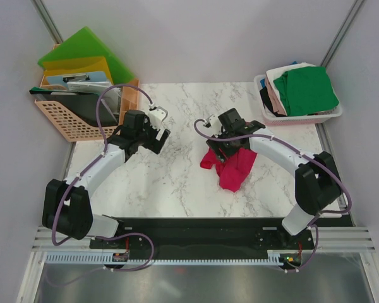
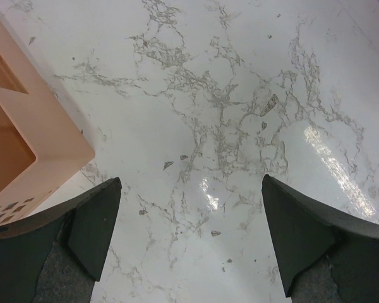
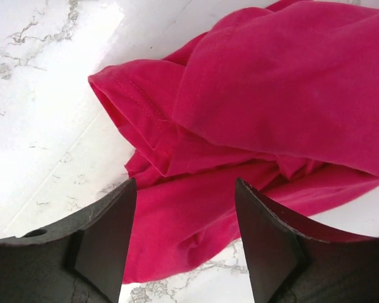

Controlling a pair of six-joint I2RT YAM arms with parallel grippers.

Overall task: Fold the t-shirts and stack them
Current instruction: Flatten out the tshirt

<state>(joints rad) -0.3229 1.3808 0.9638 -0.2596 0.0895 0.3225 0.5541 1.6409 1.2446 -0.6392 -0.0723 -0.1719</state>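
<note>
Item: crimson t-shirt (image 1: 230,170), soft matte knit, crumpled into a loose heap with a stitched sleeve hem turned outward. It lies on the glossy, grey-veined marble table (image 1: 177,183), right of centre. In the overhead view its upper part is hidden under the right arm; the wrist view cuts off its far edges.

Right gripper (image 3: 184,186): dark wedge-shaped fingers apart, directly above the heap, cloth showing between them (contact cannot be judged).

Left gripper (image 2: 191,183): spread wide over bare marble, well apart from the shirt, beside a peach perforated crate (image 2: 25,151).

Green t-shirt (image 1: 309,88): tops a pile in the white basket (image 1: 331,115), far right corner.
</note>
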